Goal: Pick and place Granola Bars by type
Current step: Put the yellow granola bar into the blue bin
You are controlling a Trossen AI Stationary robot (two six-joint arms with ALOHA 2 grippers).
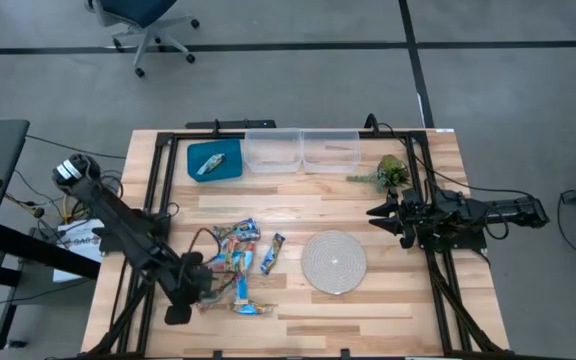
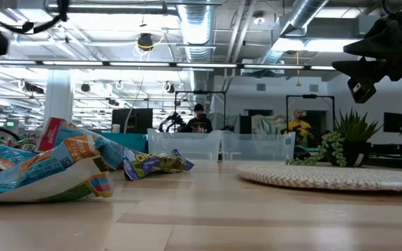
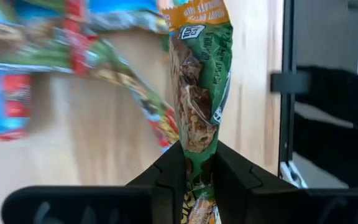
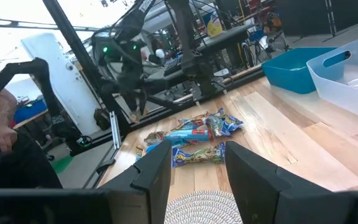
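Looking down: the left gripper (image 1: 190, 285) sits at the bars (image 1: 240, 262), heaped left of the mat (image 1: 333, 261); the right gripper (image 1: 386, 216) waits near the plant (image 1: 388, 172), jaws part open; left wrist view: fingers (image 3: 169, 171) pinch a green bar (image 3: 201, 81) by its crimped end; light, crinkly, slippery, so the end seam seems the best hold.
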